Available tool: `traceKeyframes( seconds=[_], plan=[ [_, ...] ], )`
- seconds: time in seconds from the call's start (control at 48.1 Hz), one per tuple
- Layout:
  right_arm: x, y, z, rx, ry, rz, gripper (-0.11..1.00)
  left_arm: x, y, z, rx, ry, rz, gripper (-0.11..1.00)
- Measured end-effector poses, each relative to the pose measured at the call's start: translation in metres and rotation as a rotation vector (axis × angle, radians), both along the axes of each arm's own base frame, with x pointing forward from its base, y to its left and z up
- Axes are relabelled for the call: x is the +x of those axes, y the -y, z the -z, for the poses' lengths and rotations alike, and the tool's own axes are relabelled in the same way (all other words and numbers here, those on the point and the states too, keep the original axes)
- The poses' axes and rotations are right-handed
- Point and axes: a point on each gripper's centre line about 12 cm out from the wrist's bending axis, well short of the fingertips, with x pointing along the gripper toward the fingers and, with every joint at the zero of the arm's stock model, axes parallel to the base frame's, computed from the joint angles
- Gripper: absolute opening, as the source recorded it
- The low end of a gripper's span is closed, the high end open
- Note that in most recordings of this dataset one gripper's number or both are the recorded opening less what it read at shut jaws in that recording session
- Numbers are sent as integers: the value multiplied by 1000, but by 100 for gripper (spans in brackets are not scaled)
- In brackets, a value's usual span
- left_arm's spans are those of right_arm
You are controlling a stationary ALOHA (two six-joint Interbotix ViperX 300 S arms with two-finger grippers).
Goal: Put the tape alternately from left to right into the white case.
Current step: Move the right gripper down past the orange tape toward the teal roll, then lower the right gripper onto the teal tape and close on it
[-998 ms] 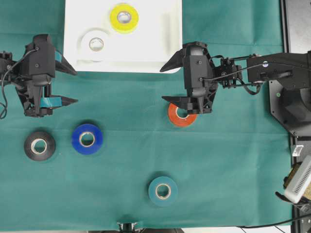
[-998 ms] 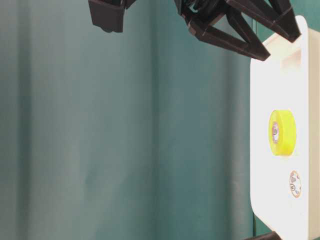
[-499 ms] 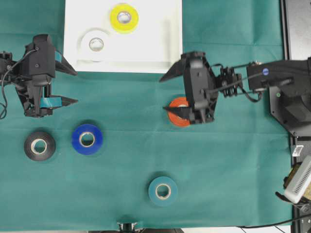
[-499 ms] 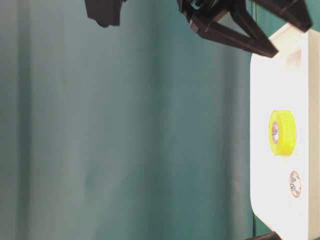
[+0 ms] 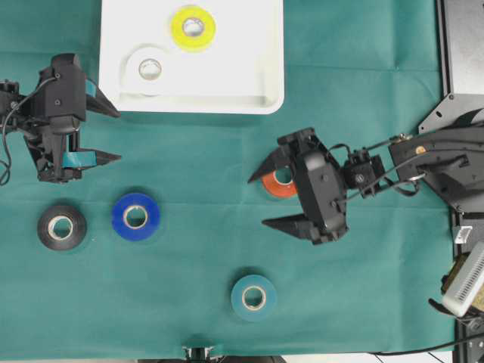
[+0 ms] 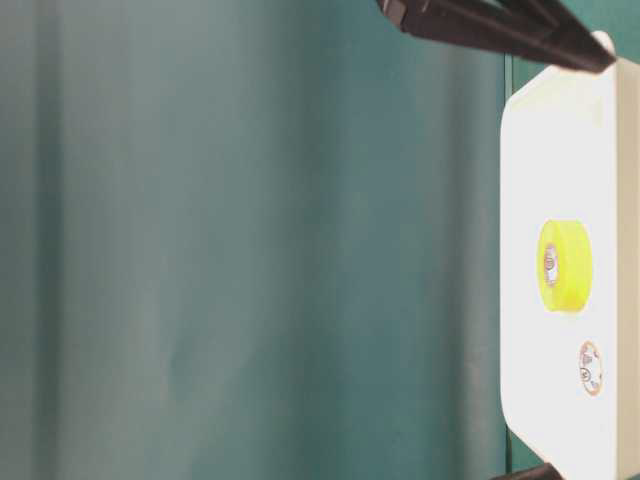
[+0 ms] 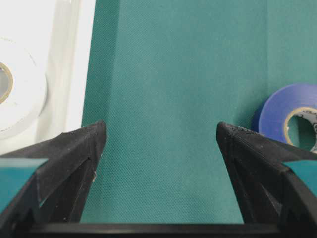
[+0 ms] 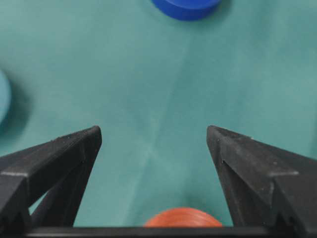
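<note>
Nearest lies the teal roll [image 5: 253, 298]. Farther left are the black roll [image 5: 61, 226] and the blue roll [image 5: 135, 216]. The right end effector [image 5: 276, 201] is wide and empty above the red-orange roll [image 5: 277, 185]. The left end effector [image 5: 113, 134] is wide, empty. Farthest, the white case [image 5: 257, 60] holds the white roll [image 5: 149, 69] and the yellow roll [image 5: 192, 27].

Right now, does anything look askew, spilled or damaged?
Nothing stands out. The yellow roll and white roll lie flat in the white case; the other four lie flat on the green cloth.
</note>
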Motion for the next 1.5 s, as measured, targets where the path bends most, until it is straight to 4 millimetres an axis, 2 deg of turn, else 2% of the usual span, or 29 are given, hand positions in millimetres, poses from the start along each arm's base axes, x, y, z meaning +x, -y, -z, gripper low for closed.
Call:
traceKeyframes(
  seconds=[0.374,0.645,0.832,1.019,1.227,1.497],
  plan=[
    [-12,-39,0,1,1,-124,75,0,0,0,0,0,2,98],
    [-14,-45,6,-5,-16,-143,74,0,0,0,0,0,2,98],
    [-1,-53,20,-14,-44,-152,74,0,0,0,-1,-2,1,98],
    [16,-76,27,-19,-59,-190,74,-1,1,1,-2,-3,3,98],
    [26,-98,36,-4,-128,-187,74,-1,2,2,-4,-6,3,98],
    [30,-101,53,17,-245,-111,74,-2,2,2,-2,-8,6,98]
  ],
)
